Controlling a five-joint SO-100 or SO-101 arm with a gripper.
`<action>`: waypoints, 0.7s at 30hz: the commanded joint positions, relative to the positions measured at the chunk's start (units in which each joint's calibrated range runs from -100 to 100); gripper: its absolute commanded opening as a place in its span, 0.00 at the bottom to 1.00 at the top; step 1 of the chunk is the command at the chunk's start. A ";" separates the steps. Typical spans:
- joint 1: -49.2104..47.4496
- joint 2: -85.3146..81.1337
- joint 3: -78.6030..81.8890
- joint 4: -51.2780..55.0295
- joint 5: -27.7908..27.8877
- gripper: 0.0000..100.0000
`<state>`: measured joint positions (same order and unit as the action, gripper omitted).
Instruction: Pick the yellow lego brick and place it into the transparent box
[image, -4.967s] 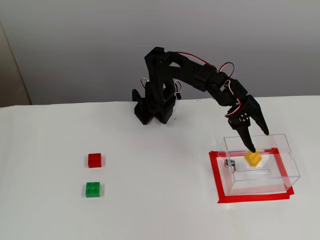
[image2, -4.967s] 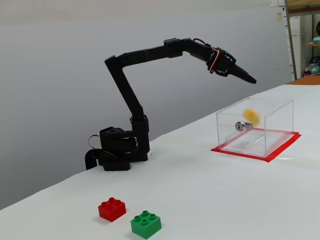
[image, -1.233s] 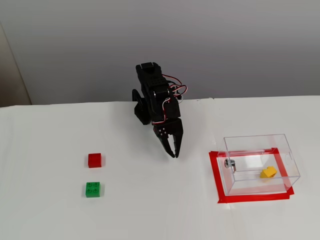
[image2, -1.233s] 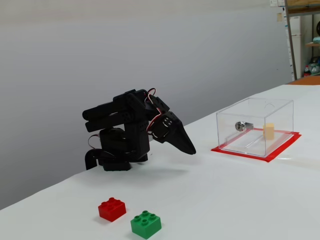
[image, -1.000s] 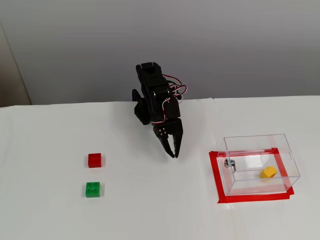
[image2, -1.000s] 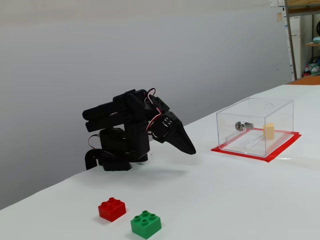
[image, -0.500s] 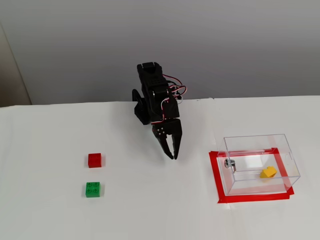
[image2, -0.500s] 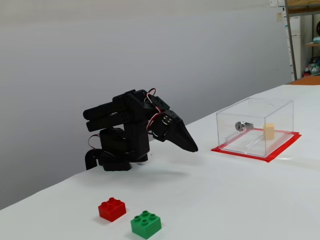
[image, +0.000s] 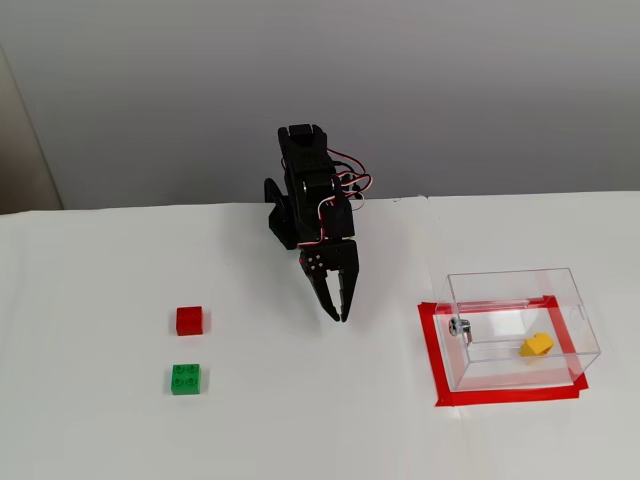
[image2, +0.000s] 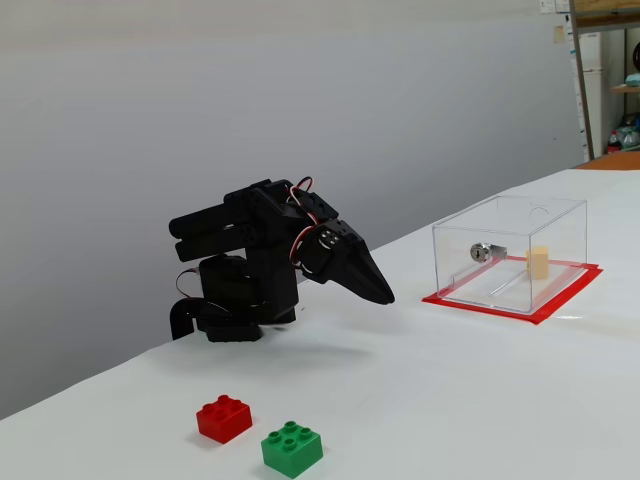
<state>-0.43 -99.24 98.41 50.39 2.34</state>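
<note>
I see arm folded at frame centre in both fixed views, gripper (image: 342, 316) (image2: 385, 297) pointing down over bare table (image: 300, 400), fingers pressed together, holding nothing. Yellow brick (image: 536, 344) (image2: 538, 262) lies tilted inside box (image: 520, 285) (image2: 510, 215), lower right of high view. Box sits on red tape (image: 432, 350). Red brick (image: 189, 320) (image2: 224, 418) and green brick (image: 184, 379) (image2: 292, 448) at left, well apart from gripper.

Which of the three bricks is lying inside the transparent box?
The yellow lego brick lies inside the transparent box. The red brick and green brick sit on the open table.
</note>
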 joint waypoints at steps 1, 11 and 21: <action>0.69 -0.59 0.87 -0.17 -0.15 0.01; 0.24 -0.51 0.87 0.01 0.16 0.02; 0.24 -0.42 0.77 0.01 0.11 0.01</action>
<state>0.00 -99.24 98.41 50.39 2.34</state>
